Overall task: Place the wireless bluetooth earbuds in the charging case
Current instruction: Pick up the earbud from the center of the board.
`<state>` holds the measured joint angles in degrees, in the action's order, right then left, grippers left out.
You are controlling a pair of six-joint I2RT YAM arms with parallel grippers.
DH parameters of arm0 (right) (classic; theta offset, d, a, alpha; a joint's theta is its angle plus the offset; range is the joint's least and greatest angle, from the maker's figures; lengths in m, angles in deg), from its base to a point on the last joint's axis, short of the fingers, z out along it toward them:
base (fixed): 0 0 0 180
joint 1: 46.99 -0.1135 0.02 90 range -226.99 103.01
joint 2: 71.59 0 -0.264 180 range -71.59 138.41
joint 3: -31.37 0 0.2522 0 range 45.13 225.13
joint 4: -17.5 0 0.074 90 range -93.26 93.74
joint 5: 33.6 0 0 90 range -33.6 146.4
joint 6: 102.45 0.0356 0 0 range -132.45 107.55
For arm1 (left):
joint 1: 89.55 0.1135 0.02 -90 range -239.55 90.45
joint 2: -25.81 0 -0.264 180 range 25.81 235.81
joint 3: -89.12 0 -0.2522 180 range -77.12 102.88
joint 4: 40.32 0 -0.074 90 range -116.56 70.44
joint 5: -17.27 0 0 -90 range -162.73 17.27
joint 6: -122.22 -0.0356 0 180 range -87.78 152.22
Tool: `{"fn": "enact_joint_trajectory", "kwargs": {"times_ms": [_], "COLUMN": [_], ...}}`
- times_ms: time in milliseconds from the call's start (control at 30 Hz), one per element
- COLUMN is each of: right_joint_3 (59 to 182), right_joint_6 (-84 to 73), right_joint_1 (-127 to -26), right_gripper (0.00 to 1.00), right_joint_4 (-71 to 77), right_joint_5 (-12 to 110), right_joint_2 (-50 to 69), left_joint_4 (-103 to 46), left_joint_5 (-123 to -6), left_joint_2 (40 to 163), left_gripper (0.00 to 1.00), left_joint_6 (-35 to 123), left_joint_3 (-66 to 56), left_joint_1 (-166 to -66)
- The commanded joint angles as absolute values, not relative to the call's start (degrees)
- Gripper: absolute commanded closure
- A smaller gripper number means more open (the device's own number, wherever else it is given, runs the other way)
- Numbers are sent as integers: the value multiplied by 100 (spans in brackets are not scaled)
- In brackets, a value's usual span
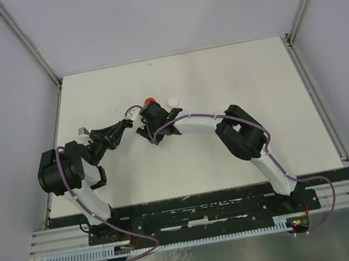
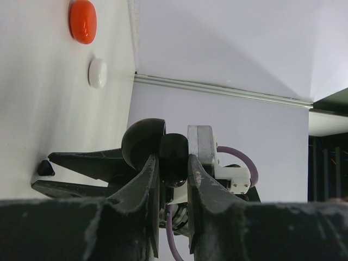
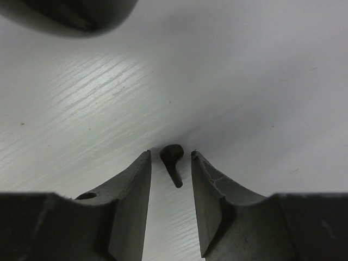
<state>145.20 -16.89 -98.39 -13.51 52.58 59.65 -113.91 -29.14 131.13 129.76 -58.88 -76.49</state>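
Note:
My left gripper (image 2: 173, 159) is shut on a black charging case (image 2: 174, 145), whose round lid (image 2: 142, 142) stands open. In the top view the left gripper (image 1: 121, 124) is at the table's middle left. A small black stemmed earbud (image 3: 173, 162) lies on the white table between the fingers of my right gripper (image 3: 169, 154). The jaws stand open on either side of it, not touching it. The earbud (image 2: 44, 167) also shows in the left wrist view at the right fingertips (image 2: 60, 159). The right gripper (image 1: 144, 135) is just right of the left one.
A red oval object (image 1: 149, 100) and a white oval object (image 1: 173, 100) lie on the table (image 1: 232, 154) just beyond the grippers; both show in the left wrist view, red (image 2: 82, 20) and white (image 2: 98, 72). A dark blurred shape (image 3: 65, 13) hangs over the right gripper.

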Motion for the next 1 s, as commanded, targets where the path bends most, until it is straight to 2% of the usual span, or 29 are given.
{"fn": "enact_joint_trajectory", "kwargs": {"times_ms": [0,367,600,667,800,967], "right_joint_3": [14780,14839,14789,14606,13829,12743], "right_joint_6": [-1763,-1780,-1768,-1723,-1522,-1013], "right_joint_1": [-9876,-9885,-9878,-9872,-9785,-9346], "right_gripper": [57,63,79,84,85,87], "right_joint_4": [-1321,-1356,-1242,-975,-93,877], "right_joint_5": [5358,5367,5387,5430,5446,5214], "right_joint_2": [6040,6095,6040,5854,5124,4000], "left_joint_4": [-12183,-12191,-12200,-12189,-11985,-11030], "left_joint_5": [-2854,-2852,-2819,-2796,-2702,-2528], "left_joint_2": [13128,13147,13146,13124,12991,12633], "left_gripper": [97,97,97,97,97,97], "left_joint_6": [13145,13136,13136,13136,13026,12513], "left_joint_3": [-5894,-5893,-5878,-5867,-5800,-5505], "left_joint_1": [-7611,-7611,-7606,-7612,-7626,-7960]}}
